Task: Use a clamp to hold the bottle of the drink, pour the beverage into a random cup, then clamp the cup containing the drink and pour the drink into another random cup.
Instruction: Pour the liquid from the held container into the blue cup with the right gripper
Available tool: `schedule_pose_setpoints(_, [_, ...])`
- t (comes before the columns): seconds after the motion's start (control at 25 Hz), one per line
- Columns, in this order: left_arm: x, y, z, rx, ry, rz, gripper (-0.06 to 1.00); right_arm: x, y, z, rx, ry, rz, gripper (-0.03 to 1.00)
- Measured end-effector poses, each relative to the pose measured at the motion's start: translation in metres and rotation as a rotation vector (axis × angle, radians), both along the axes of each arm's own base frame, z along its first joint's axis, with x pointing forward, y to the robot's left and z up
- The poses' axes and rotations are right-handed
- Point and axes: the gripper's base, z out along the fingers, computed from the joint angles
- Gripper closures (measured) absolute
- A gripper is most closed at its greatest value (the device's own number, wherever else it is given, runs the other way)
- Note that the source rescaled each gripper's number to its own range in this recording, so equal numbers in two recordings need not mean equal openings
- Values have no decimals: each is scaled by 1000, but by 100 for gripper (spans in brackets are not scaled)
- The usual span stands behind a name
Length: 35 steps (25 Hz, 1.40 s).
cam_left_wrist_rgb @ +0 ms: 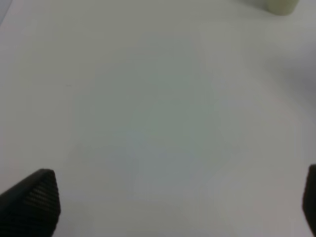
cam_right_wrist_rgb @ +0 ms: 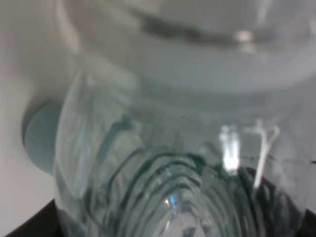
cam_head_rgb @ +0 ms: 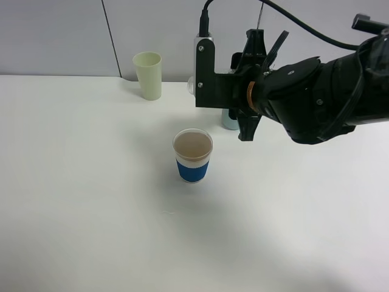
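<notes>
The right gripper (cam_head_rgb: 246, 91) is clamping the clear plastic bottle (cam_right_wrist_rgb: 173, 163), with its jaws closed on the glossy, ribbed wall. It is holding the bottle behind the blue-banded cup (cam_head_rgb: 193, 156); whether the bottle is touching down is hidden. The left gripper (cam_left_wrist_rgb: 170, 205) is hanging open over the bare white table (cam_head_rgb: 91, 231). The blue-banded cup is sitting mid-table, seemingly empty with a brownish inside wall, and the pale green cup (cam_head_rgb: 148, 74) is standing well apart at the back. The risks, as I am judging them: slick, thin plastic slipping or buckling under the squeeze, and the tapered cup wall (probably paper) caving and spilling when clamped.
</notes>
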Motion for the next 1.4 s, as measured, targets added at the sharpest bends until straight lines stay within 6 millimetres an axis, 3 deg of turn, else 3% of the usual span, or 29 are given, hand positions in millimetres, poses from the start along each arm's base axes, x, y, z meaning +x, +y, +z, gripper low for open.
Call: schedule_pose_setpoints(1.4, [0,0,0,0,0,0,-6,3,-8,4,-354,-96,98,94])
